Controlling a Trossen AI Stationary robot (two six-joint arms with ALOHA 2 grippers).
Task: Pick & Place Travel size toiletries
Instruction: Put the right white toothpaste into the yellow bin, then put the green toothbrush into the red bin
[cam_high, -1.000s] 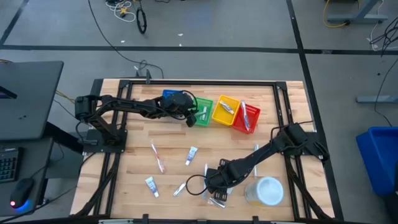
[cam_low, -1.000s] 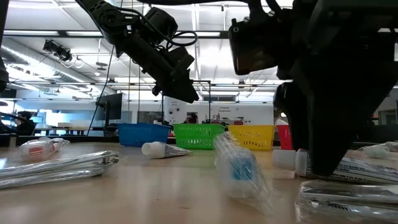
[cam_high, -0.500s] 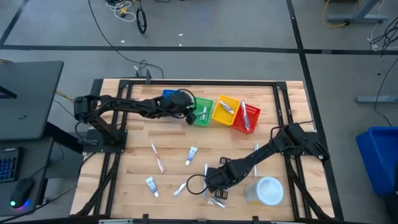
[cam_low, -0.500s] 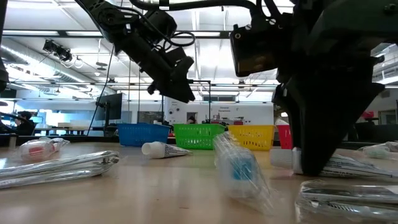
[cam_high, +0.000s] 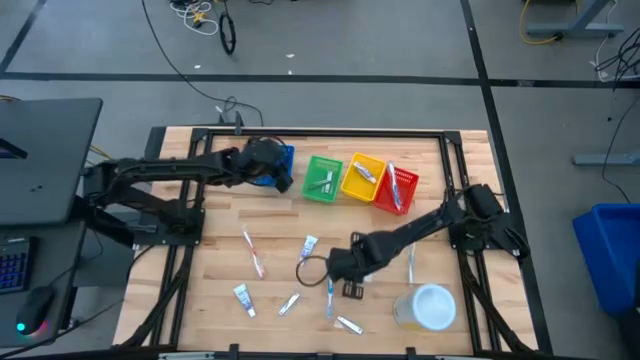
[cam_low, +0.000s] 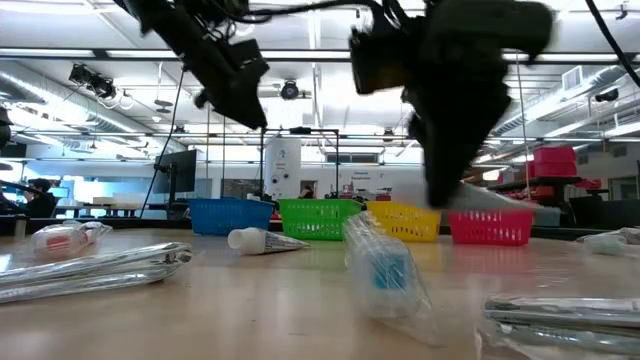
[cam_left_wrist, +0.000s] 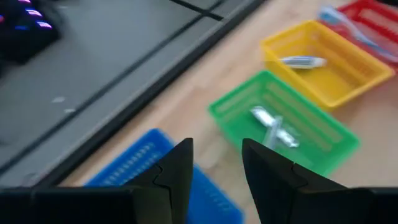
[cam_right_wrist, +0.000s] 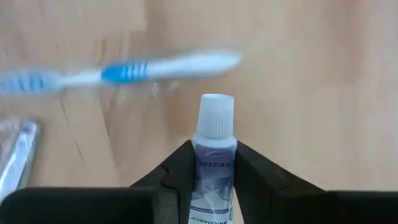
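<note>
Travel size toiletries lie on the wooden table: a pink toothbrush (cam_high: 252, 250), white tubes (cam_high: 308, 247) (cam_high: 243, 298), a blue toothbrush (cam_high: 330, 295) and wrapped nail clippers. My right gripper (cam_high: 337, 269) hangs over the table's middle, shut on a small white tube (cam_right_wrist: 214, 163). Below it lies a blue and white toothbrush (cam_right_wrist: 124, 71). My left gripper (cam_left_wrist: 217, 177) stands open over the blue basket (cam_high: 281, 163), nothing between its fingers. The green basket (cam_left_wrist: 283, 127) holds a wrapped item, the yellow basket (cam_left_wrist: 317, 59) a tube. My right gripper pinches the tube's body (cam_right_wrist: 214, 177) between its two fingers. The tube lies along the fingers, and its white cap (cam_right_wrist: 215, 116) sticks out past the fingertips. The tube is lifted clear of the table (cam_low: 495, 200).
Blue, green (cam_high: 323, 180), yellow (cam_high: 362, 177) and red (cam_high: 397, 190) baskets stand in a row at the table's far side. A large round translucent container (cam_high: 430, 305) stands near the front right. Black rails (cam_high: 455, 180) frame the table.
My right gripper has shut on the white tube near the table's front, lifted it clear and carried it a little toward the far edge. My left gripper has drawn back from the green basket toward the table's left, over the blue basket.
</note>
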